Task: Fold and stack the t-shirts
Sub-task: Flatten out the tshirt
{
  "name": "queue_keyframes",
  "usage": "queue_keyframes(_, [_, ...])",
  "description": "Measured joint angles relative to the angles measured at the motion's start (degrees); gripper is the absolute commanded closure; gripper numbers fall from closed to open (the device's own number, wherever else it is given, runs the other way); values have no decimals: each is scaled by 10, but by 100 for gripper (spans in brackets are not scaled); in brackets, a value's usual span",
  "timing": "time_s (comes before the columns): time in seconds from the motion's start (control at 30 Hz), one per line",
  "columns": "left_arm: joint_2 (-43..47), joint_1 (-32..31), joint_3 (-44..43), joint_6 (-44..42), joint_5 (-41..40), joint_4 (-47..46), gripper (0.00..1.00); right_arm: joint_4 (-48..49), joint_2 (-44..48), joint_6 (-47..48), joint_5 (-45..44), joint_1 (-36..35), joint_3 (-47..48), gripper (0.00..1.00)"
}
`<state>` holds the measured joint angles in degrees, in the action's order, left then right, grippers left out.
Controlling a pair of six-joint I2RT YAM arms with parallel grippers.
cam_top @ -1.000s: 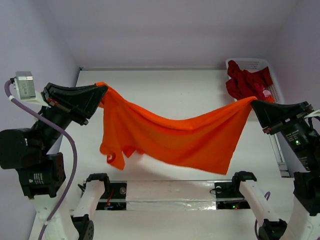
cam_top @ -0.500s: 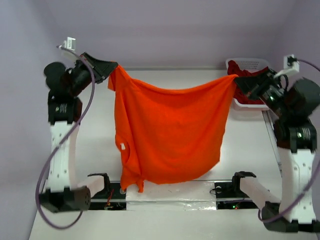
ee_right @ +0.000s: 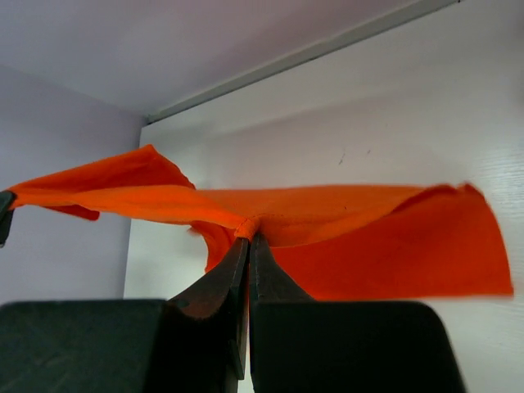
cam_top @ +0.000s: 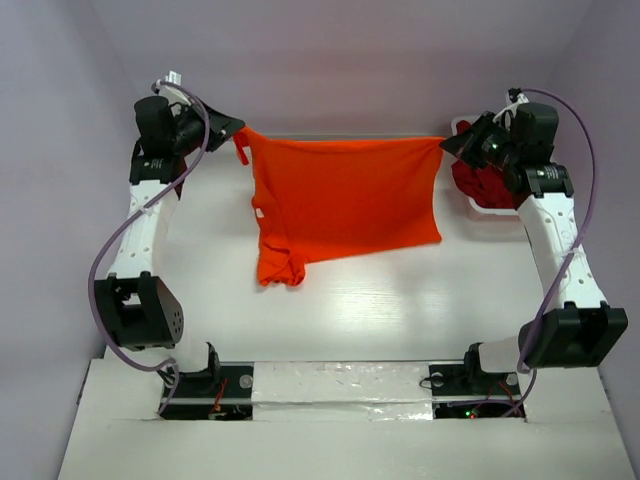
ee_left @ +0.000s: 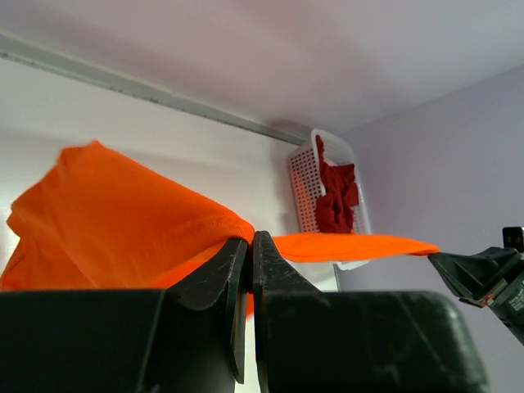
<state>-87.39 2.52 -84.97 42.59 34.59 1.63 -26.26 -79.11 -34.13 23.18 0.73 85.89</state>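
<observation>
- Over the far half of the white tabletop [cam_top: 380, 310], the bright orange t-shirt [cam_top: 345, 195] is held stretched between the two arms. Its upper edge is pulled taut and its body is spread below, with one sleeve bunched at the lower left. Whether the lower edge touches the tabletop cannot be told.
- The left arm [cam_top: 150, 215] is raised along the left side. The left jaws are pinched tight on the shirt's upper left corner.
- The right arm [cam_top: 560, 250] is raised along the right side. The right jaws are likewise closed tight on the upper right corner.
- A white lattice basket [ee_left: 304, 184] is set at the far right corner, just behind the right jaws.
- Darker red t-shirts [ee_left: 334, 196] are heaped in that basket.
</observation>
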Motion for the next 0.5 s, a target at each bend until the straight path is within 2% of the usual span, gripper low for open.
queue_keyframes(0.23, [40, -5, -37, 6, 6, 10, 100, -14, 28, 10, -2, -1, 18, 100])
queue_keyframes(0.37, [138, -7, -31, 19, 14, 13, 100, -48, 105, 25, -3, -1, 18, 100])
queue_keyframes(0.5, [295, -7, 3, 35, 26, -11, 100, -68, 234, 35, -6, -1, 17, 100])
